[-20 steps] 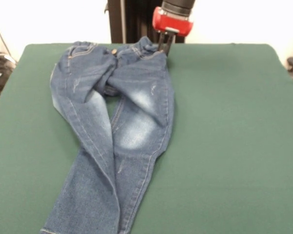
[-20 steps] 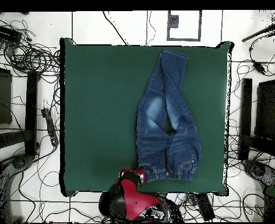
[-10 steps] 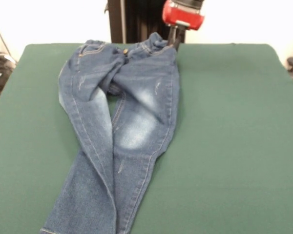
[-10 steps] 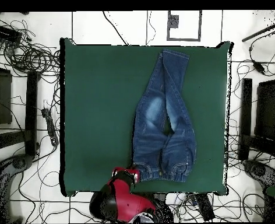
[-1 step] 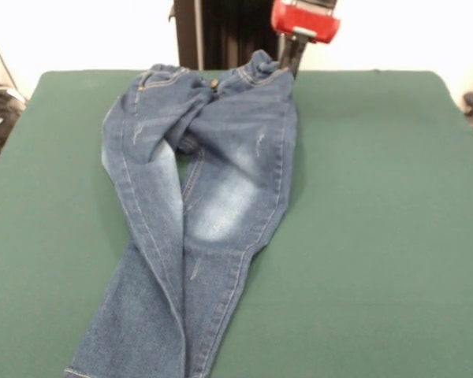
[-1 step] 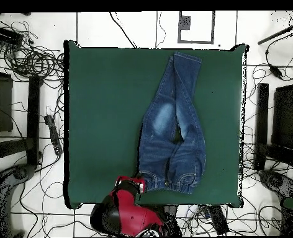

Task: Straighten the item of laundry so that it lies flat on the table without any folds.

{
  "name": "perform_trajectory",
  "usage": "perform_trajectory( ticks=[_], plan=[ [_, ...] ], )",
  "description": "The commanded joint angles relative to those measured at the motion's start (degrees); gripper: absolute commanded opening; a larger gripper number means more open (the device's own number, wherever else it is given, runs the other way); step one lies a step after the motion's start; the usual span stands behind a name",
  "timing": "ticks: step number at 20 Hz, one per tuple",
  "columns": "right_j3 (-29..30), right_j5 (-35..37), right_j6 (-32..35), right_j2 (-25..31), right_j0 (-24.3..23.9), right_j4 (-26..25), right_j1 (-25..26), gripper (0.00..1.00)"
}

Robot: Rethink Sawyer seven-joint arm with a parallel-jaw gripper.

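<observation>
The gripper [image 5: 290, 57] appears clamped on the waistband corner of the jeans [image 5: 197, 197], soft limp denim lying legs-crossed on the table [image 5: 363, 220], best held at hems or waistband.

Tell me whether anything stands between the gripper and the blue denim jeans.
Nothing visible does. The gripper is right at the waistband corner of the blue denim jeans on the dark green table.
</observation>
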Motion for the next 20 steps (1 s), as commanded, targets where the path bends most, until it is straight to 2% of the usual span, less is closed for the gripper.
perform_trajectory(
  ticks=[1, 3, 6, 17, 18, 20],
  plan=[
    [-1.6, -4.1, 15.6, 5.9, 1.6, 1.5, 5.8, 0.0],
    [-2.6, -9.9, 17.6, 6.2, 1.2, 0.5, 11.2, 0.0],
    [-3.2, -11.6, 17.3, 5.1, 2.4, 1.9, 15.0, 0.0],
    [-3.1, -13.6, 17.1, 6.7, -0.3, 2.0, 16.9, 0.0],
    [-2.9, -13.5, 16.9, 6.9, -0.4, 2.4, 16.9, 1.0],
    [-2.7, -13.1, 16.9, 7.0, -0.6, 2.6, 16.7, 1.0]
  ],
)
